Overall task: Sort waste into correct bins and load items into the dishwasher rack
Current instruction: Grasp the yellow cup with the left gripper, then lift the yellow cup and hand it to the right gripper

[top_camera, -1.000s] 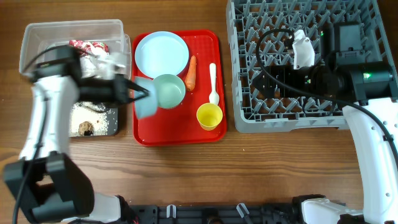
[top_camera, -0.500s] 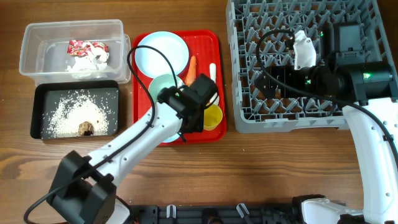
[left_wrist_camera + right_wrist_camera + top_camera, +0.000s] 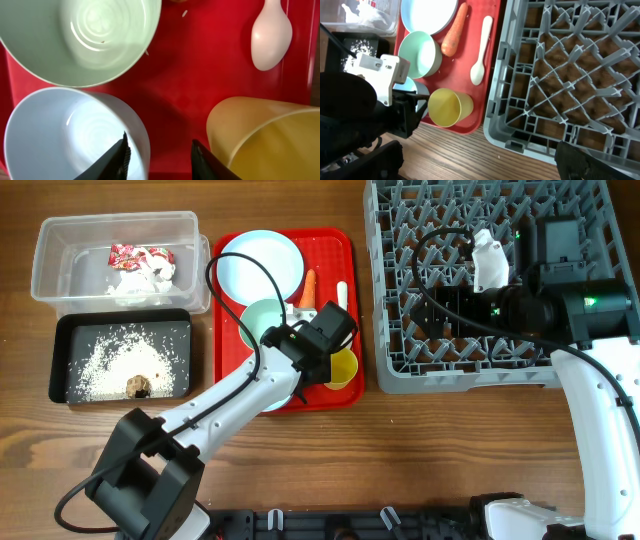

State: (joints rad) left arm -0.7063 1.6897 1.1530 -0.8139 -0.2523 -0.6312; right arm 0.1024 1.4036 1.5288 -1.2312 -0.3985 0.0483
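Observation:
My left gripper [image 3: 159,145] is open over the front of the red tray [image 3: 330,245]. One finger is inside the light-blue bowl [image 3: 60,135] and the other is outside its rim. The mint-green bowl [image 3: 85,35] sits just beyond it, the yellow cup [image 3: 260,135] to the right, and the white spoon [image 3: 271,35] further back. In the overhead view the left arm [image 3: 305,370] hides the light-blue bowl. The pale-blue plate [image 3: 260,265] and the carrot [image 3: 308,288] lie on the tray. My right gripper [image 3: 480,167] is open and empty above the grey rack [image 3: 490,365].
The clear tub [image 3: 60,240] holds the red-and-white wrapper [image 3: 138,254] and white tissue [image 3: 135,280]. The black tub [image 3: 60,350] holds rice [image 3: 110,355] and a brown lump [image 3: 140,386]. Bare wooden table runs along the front.
My left arm swung from the tubs to the front of the tray. It carried the light-blue bowl a second ago; its jaws now stand open at the bowl's rim. The right arm has not moved.

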